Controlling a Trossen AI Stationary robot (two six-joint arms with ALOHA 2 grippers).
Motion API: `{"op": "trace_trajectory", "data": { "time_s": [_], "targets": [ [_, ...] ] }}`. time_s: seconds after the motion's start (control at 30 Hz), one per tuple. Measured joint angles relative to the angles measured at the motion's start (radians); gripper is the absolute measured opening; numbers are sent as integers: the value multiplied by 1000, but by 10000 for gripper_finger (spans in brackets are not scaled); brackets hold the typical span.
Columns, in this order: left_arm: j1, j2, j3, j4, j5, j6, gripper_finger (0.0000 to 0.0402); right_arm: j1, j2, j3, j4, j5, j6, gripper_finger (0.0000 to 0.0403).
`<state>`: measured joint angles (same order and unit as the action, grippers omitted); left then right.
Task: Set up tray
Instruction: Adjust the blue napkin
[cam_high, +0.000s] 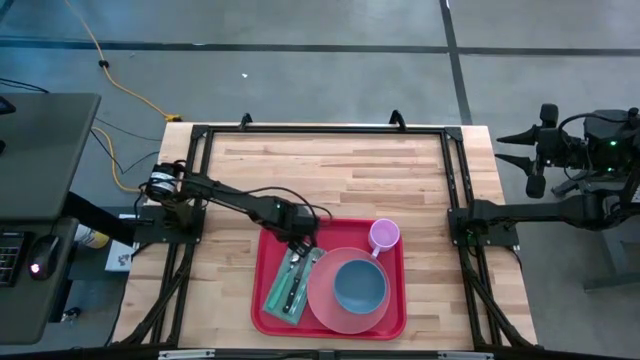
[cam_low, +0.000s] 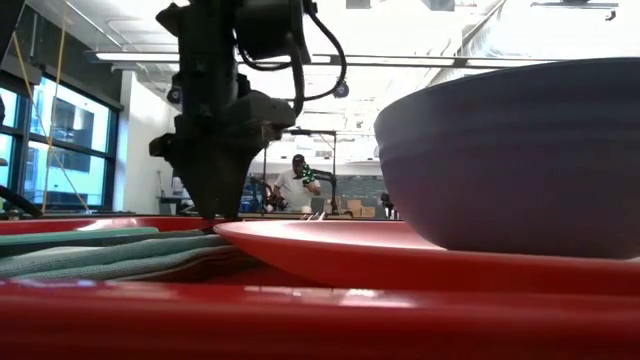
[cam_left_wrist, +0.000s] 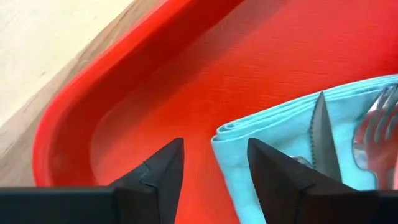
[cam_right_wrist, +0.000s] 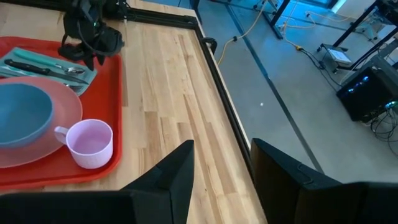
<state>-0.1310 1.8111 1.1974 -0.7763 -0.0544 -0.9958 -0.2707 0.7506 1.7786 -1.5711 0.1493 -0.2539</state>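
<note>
The red tray (cam_high: 258, 300) lies at the table's near middle. On it are a folded teal napkin (cam_left_wrist: 273, 130) with a knife (cam_left_wrist: 321, 134) and a fork (cam_left_wrist: 373, 124) on top, a pink plate (cam_high: 325, 300) carrying a blue bowl (cam_high: 359, 286), and a pink cup (cam_high: 384, 235). My left gripper (cam_left_wrist: 214, 163) points down, open, over the napkin's far corner; one finger stands over bare tray, the other over the napkin's edge. My right gripper (cam_right_wrist: 222, 168) waits open, raised beyond the table's right edge.
Bare wooden table (cam_high: 350, 170) stretches behind and to the right of the tray, framed by black rails (cam_high: 455, 180). A desk with a mouse (cam_high: 40, 265) stands off the left edge. A person (cam_low: 297, 185) shows far back in the room.
</note>
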Motion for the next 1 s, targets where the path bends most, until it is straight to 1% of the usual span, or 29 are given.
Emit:
{"op": "trace_trajectory", "data": {
  "time_s": [0.1,0.2,0.23,0.33,0.5,0.67,0.87,0.93,1.0],
  "targets": [
    [0,14,-2,-5,2,11,206,0,0,0,0,0,17,138],
    [0,30,2,34,9,23,198,0,0,0,0,0,18,138],
    [0,32,0,25,9,26,195,0,0,0,0,0,20,138],
    [0,48,2,31,5,25,183,0,1,0,0,1,31,138],
    [1,63,2,69,35,50,158,0,1,0,0,5,48,138],
    [0,63,3,64,39,49,115,0,1,0,0,5,55,138],
    [0,62,4,-9,31,48,23,0,1,0,0,5,55,138],
    [0,62,4,-17,31,48,13,0,1,0,0,5,55,138],
    [0,63,3,-31,34,45,25,0,1,0,0,5,55,138]
  ]
}}
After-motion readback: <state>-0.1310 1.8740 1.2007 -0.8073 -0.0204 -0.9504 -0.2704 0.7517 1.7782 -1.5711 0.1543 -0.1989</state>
